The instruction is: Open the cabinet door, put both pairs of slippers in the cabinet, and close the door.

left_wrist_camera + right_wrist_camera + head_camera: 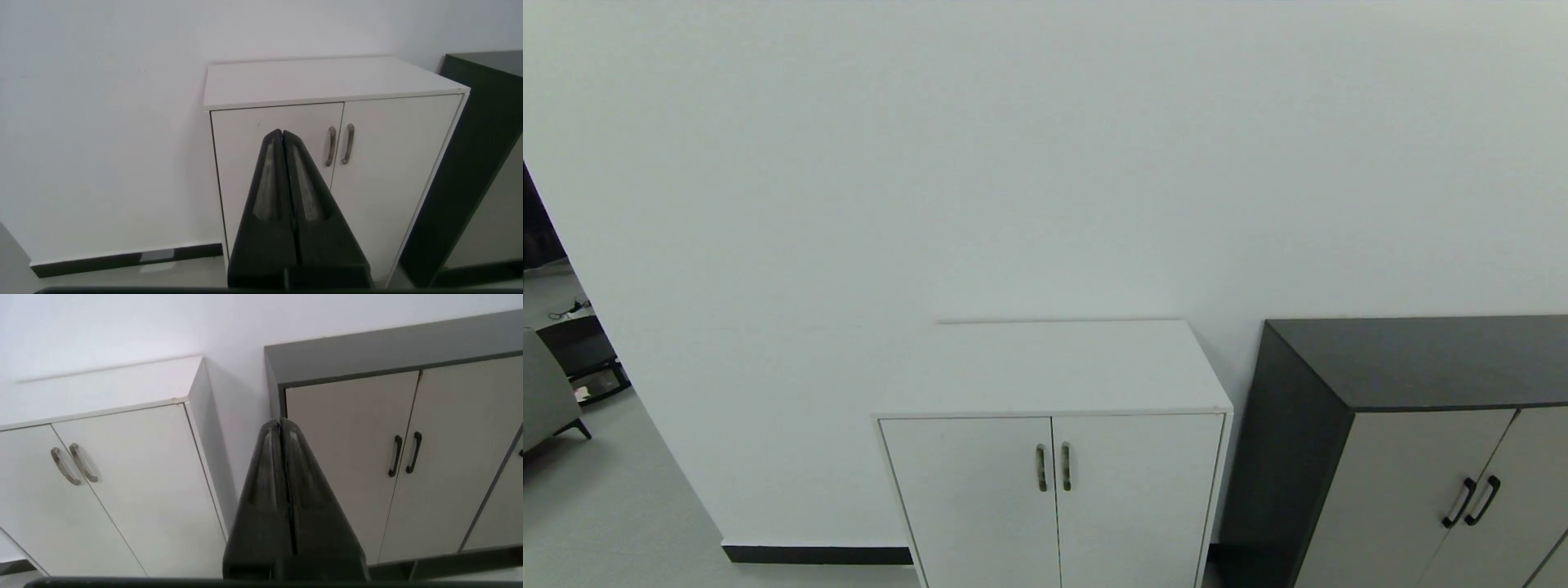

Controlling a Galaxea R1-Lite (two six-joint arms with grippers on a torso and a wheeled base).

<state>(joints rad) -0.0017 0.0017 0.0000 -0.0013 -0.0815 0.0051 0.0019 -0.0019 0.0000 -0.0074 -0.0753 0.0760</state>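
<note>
Dark cabinet [1421, 363] against wall [1045, 163], grey chair [541, 392] left

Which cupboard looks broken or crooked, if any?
Neither. The white cabinet has both doors shut and even, handles straight. The dark cabinet beside it looks shut and tidy too.

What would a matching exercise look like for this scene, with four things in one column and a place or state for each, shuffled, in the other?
Things:
1. white cabinet
2. dark cabinet
3. left gripper
4. chair

Places or states:
A. far left, on the floor
B. fingers pressed together
C. centre, doors closed
D. right side, black top

Pairs: 1-C, 2-D, 3-B, 4-A
</note>
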